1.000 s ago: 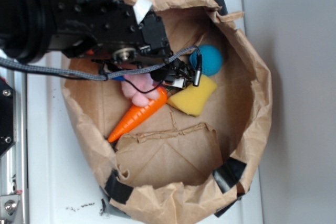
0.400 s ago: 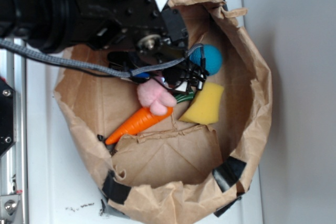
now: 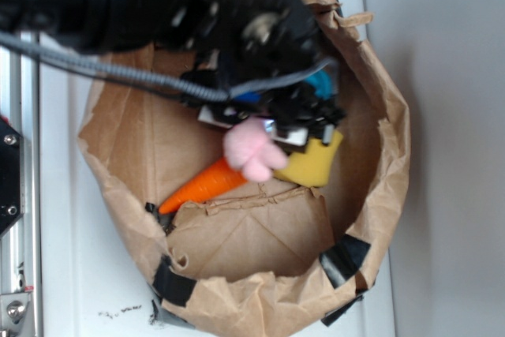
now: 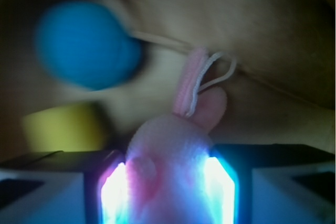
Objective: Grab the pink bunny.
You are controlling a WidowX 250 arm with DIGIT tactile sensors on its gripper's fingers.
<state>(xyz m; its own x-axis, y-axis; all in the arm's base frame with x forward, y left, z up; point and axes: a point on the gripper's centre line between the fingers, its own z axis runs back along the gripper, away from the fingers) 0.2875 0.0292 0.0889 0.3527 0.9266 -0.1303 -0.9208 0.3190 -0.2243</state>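
Slipping is the main risk: the gripper (image 4: 168,182) clamps only the pink bunny's (image 3: 251,150) soft body, so the plush could squirm free. It hangs inside the paper bag (image 3: 379,195), right of the carrot (image 3: 201,185), near the yellow sponge (image 3: 316,165). Blur hides its feet; the arm partly covers the blue ball (image 4: 84,43) inside.

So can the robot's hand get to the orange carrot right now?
Probably not. The hand is already full, squeezing the pink bunny between its fingers, and that bunny hangs right over the carrot's thick end. It would likely have to let go of the bunny first.
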